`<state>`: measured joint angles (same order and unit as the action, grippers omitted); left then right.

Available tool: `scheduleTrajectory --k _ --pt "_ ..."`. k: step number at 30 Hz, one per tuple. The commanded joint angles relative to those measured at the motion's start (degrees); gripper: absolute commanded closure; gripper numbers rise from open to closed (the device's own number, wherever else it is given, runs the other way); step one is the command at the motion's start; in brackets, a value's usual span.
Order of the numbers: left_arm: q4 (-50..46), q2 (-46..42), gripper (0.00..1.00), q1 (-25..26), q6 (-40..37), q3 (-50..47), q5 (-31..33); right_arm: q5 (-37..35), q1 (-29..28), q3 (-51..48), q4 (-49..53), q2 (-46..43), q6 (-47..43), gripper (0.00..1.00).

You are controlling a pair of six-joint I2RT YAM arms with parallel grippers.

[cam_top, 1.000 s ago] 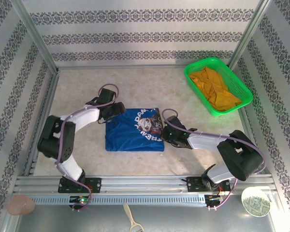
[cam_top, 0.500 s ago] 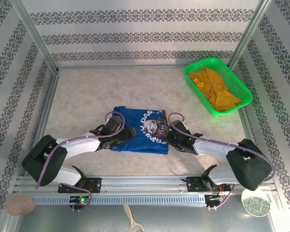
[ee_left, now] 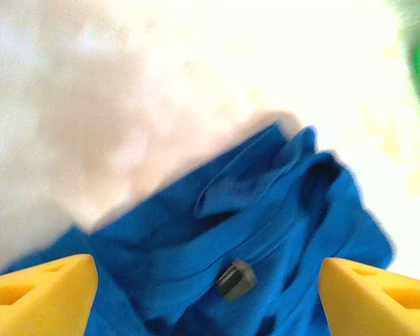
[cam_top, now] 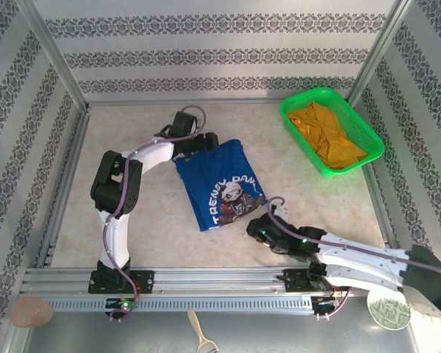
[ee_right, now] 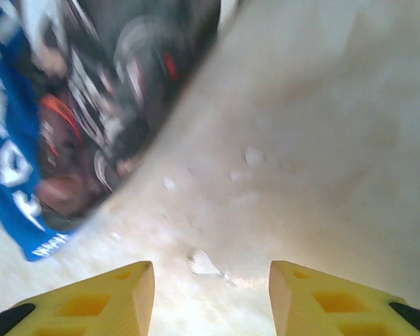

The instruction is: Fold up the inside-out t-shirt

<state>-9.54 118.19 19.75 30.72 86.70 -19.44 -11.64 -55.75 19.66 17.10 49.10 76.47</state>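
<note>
My left gripper (ee_left: 208, 290), its fingertips cropped, stands wide open over the blurred t-shirt (ee_left: 266, 210), gripping nothing. My right gripper (ee_right: 210, 294) hangs half open and empty, with the t-shirt ahead to its left.

A green basket (cam_top: 305, 97) holding an orange garment (cam_top: 327, 136) sits far right.

The t-shirt (cam_top: 220, 185) is rendered in royal blue, printed with white lettering and a dark graphic (touches of red are picked out in it). The basket (cam_top: 303, 143) is coloured green, its garment (cam_top: 327, 136) orange-yellow; the walls (cam_top: 206, 55) are banded with dark floral stripes on white.
</note>
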Motion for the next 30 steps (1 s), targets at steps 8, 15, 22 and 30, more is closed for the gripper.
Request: scheduleTrajectory --k 8,15,22,30 --pt "-9.42 -22.64 0.16 3.81 3.03 -15.21 -2.26 24.08 33.16 11.35 -3.66 8.03 -36.44 0.33" --pt "2.0 -39.08 0.19 14.15 13.29 -40.78 4.64 32.44 34.02 15.63 -10.36 23.17 -47.97 0.34" --pt "13.24 -40.9 0.2 22.96 17.7 -52.37 8.87 33.37 34.11 14.76 -12.79 26.38 -48.33 0.39" --pt "20.93 -35.28 0.3 24.73 18.74 -54.48 10.86 30.03 34.64 13.05 -15.46 29.69 -46.37 0.55"
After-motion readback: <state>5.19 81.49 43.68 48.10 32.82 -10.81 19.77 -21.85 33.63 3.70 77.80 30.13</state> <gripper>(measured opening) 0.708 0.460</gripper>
